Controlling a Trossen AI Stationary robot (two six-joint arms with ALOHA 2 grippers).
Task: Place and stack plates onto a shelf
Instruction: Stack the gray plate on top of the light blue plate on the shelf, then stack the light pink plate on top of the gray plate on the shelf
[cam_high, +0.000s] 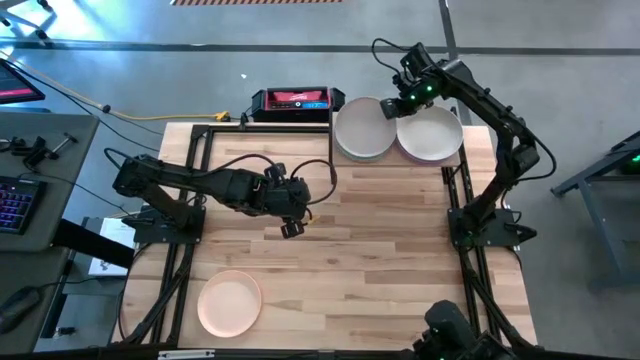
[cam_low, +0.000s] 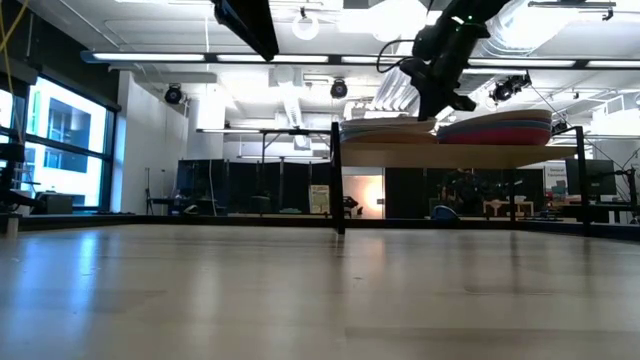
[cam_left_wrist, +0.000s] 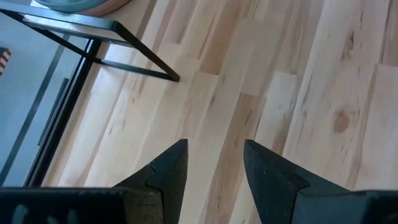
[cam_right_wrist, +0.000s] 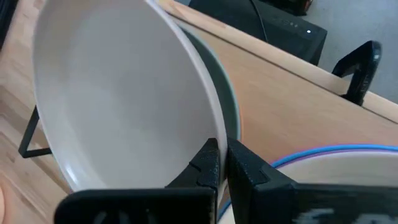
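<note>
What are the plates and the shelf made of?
The grey-beige plate, pinched at its rim by the right gripper, looks like matte ceramic or maybe plastic: smooth, with no shine. The peach-pink plate looks the same. The shelf looks like pale wood, showing faint grain, on black metal posts.

Shelf stacks (cam_high: 400, 135): the top plate of each shows in the high view; the ones beneath are hidden but for bits of rim.
Teal plate (cam_left_wrist: 65, 5): cut off by the upper left edge.
Cream plate (cam_right_wrist: 124, 93): covers the plates under it.
Right stack (cam_right_wrist: 339, 155): cut by the lower right edge.
</note>
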